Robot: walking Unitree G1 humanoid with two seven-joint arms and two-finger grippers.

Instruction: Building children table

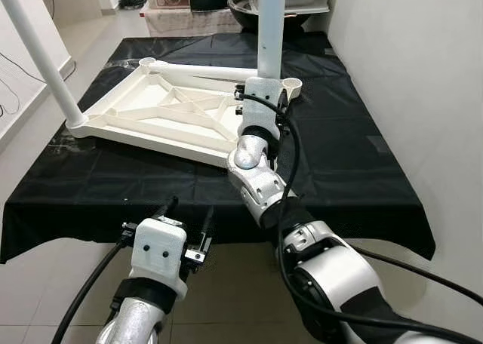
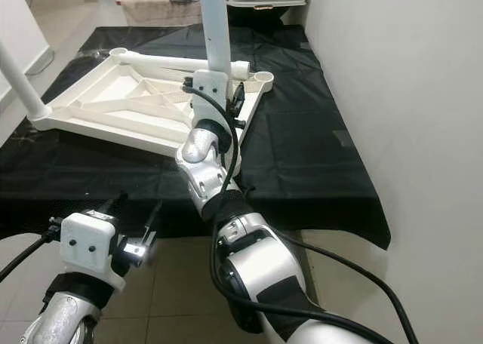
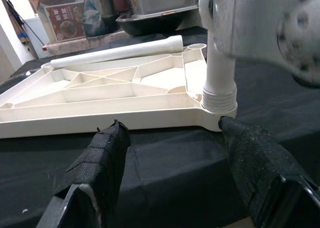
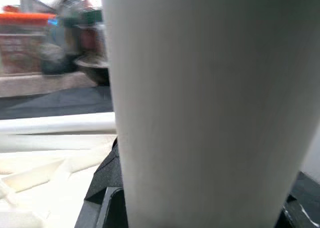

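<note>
Gripping an upright white plastic tube leg [image 1: 270,27], the right gripper [image 1: 262,95] has its black fingers clamped around it at the near right corner of the upturned white ribbed plastic tabletop [image 1: 162,110].

That tabletop lies on a black cloth-covered low table [image 1: 339,163], with another leg [image 1: 41,57] standing at its left corner and a loose tube [image 1: 207,72] lying along its far edge. Nearer, the left gripper [image 1: 189,223] hovers at the cloth's front edge, jaws apart.

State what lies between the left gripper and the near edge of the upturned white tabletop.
Only bare black cloth lies between the left gripper and the tabletop, as the left wrist view shows.
</note>
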